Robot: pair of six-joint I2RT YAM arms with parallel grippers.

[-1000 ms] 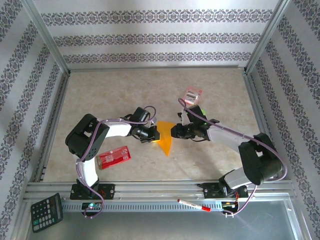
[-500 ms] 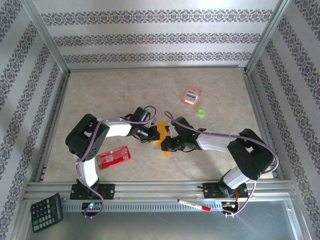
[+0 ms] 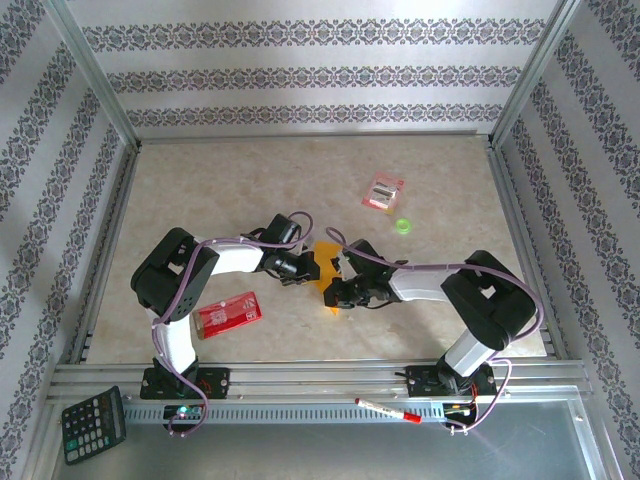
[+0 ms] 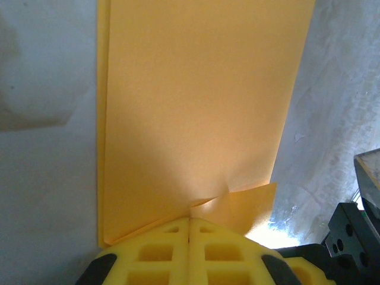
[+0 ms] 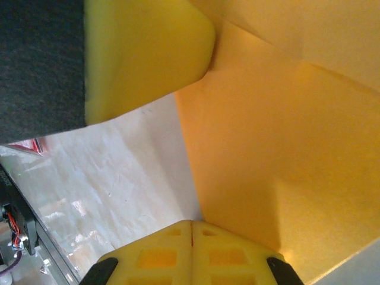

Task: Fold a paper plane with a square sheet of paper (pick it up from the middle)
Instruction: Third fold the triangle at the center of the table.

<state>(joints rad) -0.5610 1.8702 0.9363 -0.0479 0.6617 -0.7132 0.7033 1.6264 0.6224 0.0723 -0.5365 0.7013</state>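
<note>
Paper (image 3: 324,252), orange-yellow and partly folded, is found near the middle of the table (image 3: 250,190), between the two arms. It is gripped at one edge by the left gripper (image 4: 189,228), whose pads are pressed together on it, and a small corner is curled up beside them. The right gripper (image 5: 191,233) is likewise clenched, with the sheet's edge beside the seam of its pads. A red packet (image 3: 227,312) is seen well apart, beside the left arm.

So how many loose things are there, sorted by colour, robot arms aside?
Red: 2, packet and pen
Orange-yellow: 1, paper sheet
Pink-and-white: 1, small packet
Green: 1, small object
Black: 1, calculator
Total: 6
</note>
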